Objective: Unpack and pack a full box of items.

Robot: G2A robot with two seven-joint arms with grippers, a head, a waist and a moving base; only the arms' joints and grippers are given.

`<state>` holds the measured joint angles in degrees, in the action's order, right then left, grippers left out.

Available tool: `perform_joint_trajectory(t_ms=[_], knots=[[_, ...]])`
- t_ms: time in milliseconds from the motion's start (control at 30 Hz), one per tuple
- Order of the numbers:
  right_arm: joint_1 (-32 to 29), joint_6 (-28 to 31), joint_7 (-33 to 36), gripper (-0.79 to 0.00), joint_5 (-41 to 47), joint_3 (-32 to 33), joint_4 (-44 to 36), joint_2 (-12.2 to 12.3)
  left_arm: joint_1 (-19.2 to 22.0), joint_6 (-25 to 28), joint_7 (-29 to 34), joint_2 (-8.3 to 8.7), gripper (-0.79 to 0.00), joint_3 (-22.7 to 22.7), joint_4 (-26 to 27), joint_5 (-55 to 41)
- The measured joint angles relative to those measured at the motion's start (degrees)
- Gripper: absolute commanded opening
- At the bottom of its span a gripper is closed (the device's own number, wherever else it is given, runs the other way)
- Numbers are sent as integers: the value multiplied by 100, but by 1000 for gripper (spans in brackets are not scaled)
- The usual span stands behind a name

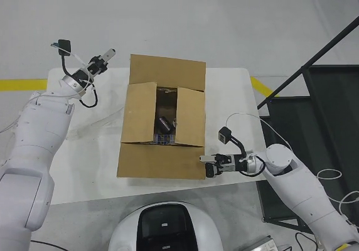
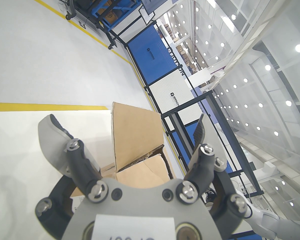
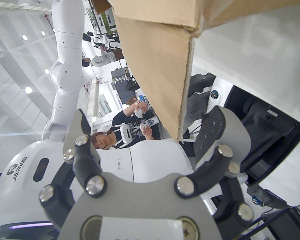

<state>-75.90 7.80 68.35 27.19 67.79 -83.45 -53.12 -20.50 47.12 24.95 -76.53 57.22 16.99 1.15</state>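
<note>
White table [image 1: 91, 164] bears a brown box [image 1: 160, 162], flaps spread, contents [image 1: 165, 123] perhaps bottles; left hand [image 1: 108, 55] and right hand [image 1: 208, 165] both released.

plain brown box [image 1: 160, 162]; white table [image 1: 91, 172]; yellow floor stripe [image 1: 10, 85]; dark items [image 1: 165, 123] inside.

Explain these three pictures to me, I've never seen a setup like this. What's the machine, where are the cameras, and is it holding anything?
It is a white robot with two arms, each ending in a two-fingered gripper. The top view looks down from a camera above its arms; the other two views come from cameras on its wrists. On the white table stands a cardboard box with its flaps open and dark items inside. The left gripper hangs open beside the box's far corner, holding nothing. The right gripper is open at the corner of the near flap, not closed on it.
</note>
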Motion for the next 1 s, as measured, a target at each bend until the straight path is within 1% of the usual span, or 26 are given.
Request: perform_joint_trajectory(t_ms=[533, 633, 800, 900, 1000], knots=[[0, 0, 0, 0, 0, 0, 0, 0, 0, 0, 0, 0, 0, 0, 0, 0], [-36, -25, -123, 0, -13, 8, -39, -3, -77, -80, -128, 23, 0, -5, 114, 110], [-169, -87, -371, 0, -39, 243, -147, 38, -341, -223, -667, 201, 0, 120, 538, 514], [-310, -140, -605, 0, -173, 431, -236, 75, -485, -317, -679, 322, 0, 256, 806, 605], [-443, -284, -617, 0, -211, 475, -367, 93, -645, -434, -645, 440, 0, 398, 1109, 704]])
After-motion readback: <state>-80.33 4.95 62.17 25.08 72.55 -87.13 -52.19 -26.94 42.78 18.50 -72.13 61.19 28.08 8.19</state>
